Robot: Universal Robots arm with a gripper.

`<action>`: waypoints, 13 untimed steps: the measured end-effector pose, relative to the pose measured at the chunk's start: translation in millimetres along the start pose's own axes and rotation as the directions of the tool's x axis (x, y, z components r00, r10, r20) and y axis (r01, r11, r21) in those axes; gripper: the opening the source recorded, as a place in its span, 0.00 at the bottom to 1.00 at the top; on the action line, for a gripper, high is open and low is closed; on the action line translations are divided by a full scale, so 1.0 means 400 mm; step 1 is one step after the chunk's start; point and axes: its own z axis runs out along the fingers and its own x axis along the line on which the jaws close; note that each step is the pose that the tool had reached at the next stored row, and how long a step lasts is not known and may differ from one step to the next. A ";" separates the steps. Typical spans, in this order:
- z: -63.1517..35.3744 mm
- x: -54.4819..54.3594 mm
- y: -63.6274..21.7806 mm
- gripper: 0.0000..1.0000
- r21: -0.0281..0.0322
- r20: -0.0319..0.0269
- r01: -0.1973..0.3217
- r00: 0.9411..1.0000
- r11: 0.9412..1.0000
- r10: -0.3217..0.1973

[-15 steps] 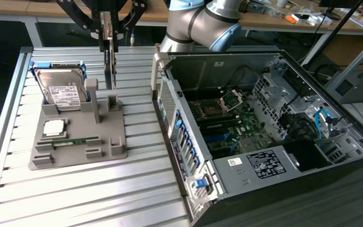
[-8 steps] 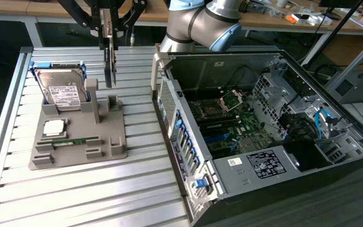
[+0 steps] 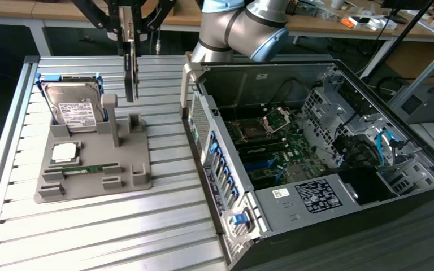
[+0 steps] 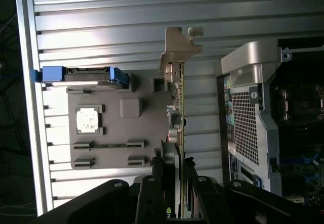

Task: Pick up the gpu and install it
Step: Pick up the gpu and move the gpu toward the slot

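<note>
The gpu [image 3: 130, 70] is a thin dark card seen edge-on, hanging upright over the back of the grey fixture [image 3: 92, 169]. My gripper [image 3: 130, 36] is shut on its top end. In the wrist view the gpu [image 4: 180, 107] runs away from the gripper [image 4: 174, 171], with its silvery metal bracket [image 4: 179, 47] at the far end and a finger [image 4: 152, 188] on each side. The card's lower end hangs in the air, higher than the fixture's upright posts [image 3: 111, 107].
The fixture holds a silver hard drive [image 3: 77, 107] in blue rails, a processor chip [image 3: 65, 151] and a green memory stick [image 3: 89, 167]. An open computer case [image 3: 209, 169] with its motherboard [image 3: 277, 147] lies at the exterior view's right. All rest on a slatted metal table [image 3: 111, 231].
</note>
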 end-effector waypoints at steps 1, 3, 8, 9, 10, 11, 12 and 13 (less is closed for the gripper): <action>-0.001 0.000 0.000 0.27 0.000 0.000 0.000 1.000 1.000 0.000; -0.004 0.000 0.000 0.27 0.000 0.000 0.000 1.000 1.000 0.000; -0.012 0.000 0.000 0.27 0.000 0.000 0.000 1.000 1.000 0.000; -0.012 0.000 0.001 0.27 0.000 0.000 0.000 1.000 1.000 0.000; -0.012 0.000 0.001 0.27 0.000 0.000 0.000 1.000 1.000 0.000; -0.012 0.000 0.000 0.27 0.000 0.000 0.000 1.000 1.000 0.000; -0.012 0.000 0.000 0.27 0.000 0.000 0.000 1.000 1.000 0.000; -0.012 0.000 0.000 0.27 0.000 0.000 0.000 1.000 1.000 0.000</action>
